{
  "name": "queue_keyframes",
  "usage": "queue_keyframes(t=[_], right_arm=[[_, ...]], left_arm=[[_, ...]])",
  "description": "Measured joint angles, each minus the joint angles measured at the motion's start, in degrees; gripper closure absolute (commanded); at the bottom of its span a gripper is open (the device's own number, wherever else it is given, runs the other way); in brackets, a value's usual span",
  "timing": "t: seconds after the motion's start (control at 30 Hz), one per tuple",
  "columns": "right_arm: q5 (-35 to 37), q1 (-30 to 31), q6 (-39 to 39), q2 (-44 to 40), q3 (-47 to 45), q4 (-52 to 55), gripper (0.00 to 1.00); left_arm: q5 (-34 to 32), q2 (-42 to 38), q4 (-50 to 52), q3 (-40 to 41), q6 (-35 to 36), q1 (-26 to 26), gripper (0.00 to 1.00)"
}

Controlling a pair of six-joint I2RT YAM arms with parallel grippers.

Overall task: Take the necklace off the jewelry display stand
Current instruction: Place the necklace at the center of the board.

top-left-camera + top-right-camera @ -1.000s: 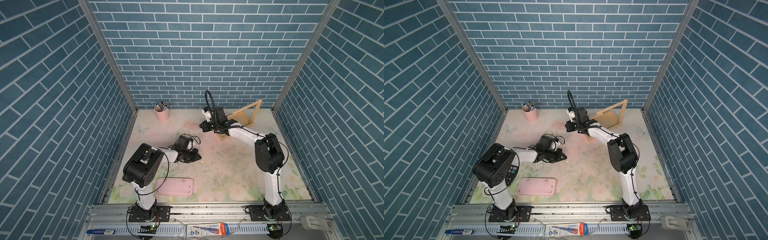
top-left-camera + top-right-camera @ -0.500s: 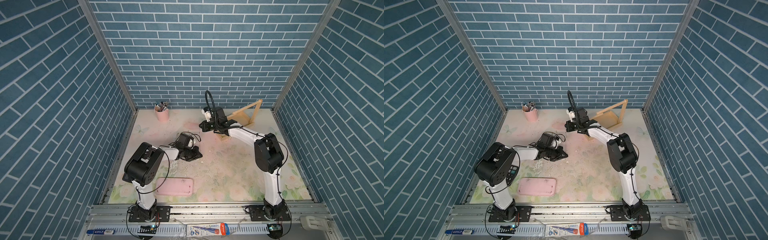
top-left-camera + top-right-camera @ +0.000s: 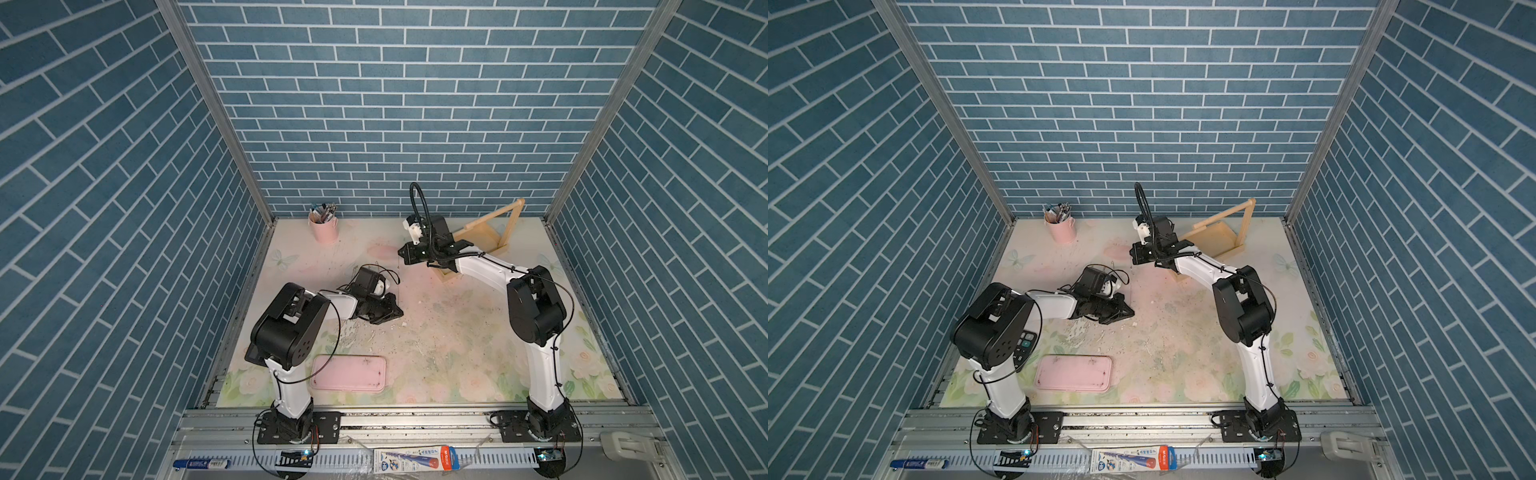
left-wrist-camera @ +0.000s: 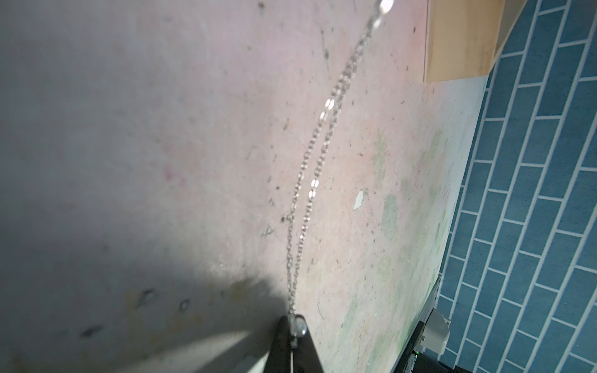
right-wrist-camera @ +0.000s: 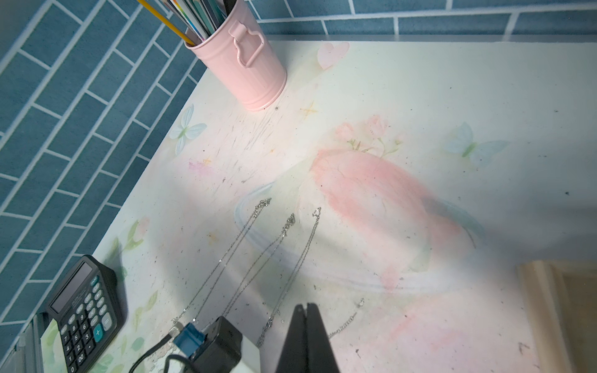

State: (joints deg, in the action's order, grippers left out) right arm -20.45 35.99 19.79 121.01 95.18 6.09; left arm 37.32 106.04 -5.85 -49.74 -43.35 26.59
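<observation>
A thin silver necklace (image 4: pixel 318 151) runs as a double strand from my left gripper (image 4: pixel 293 323) out across the mat. That gripper is shut on its end, a small bead showing at the tips. In both top views the left gripper (image 3: pixel 398 311) (image 3: pixel 1131 312) sits low on the mat, with the chain (image 3: pixel 398 282) as a fine line leading toward my right gripper (image 3: pixel 401 252). The right gripper (image 5: pixel 305 305) is shut, and I see nothing between its tips. It hovers to the left of the jewelry display stand (image 3: pixel 482 241) (image 3: pixel 1217 239), a pale wooden frame at the back right.
Three more chains (image 5: pixel 226 258) (image 5: pixel 268 248) lie in parallel on the mat, and a short chain piece (image 5: pixel 345 319) lies beside the right fingers. A pink pen cup (image 3: pixel 323 228) stands at the back left. A calculator (image 5: pixel 84 310) and a flat pink tray (image 3: pixel 348 372) lie nearer the front.
My left gripper has shifted slightly to the right along the mat, still holding the chain. The right arm has not moved.
</observation>
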Motion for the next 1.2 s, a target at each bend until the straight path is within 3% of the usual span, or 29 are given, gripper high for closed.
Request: queue_keyframes(t=[0.97, 1.2], right_arm=[[-0.2, 0.8, 1.0, 0.1, -0.1, -1.0, 1.0], [-0.2, 0.8, 1.0, 0.1, -0.4, -1.0, 1.0]], left_arm=[[0.5, 0.5, 0.1, -0.6, -0.8, -0.6, 0.88], [1.0, -0.2, -0.3, -0.3, -1.0, -1.2, 0.76]])
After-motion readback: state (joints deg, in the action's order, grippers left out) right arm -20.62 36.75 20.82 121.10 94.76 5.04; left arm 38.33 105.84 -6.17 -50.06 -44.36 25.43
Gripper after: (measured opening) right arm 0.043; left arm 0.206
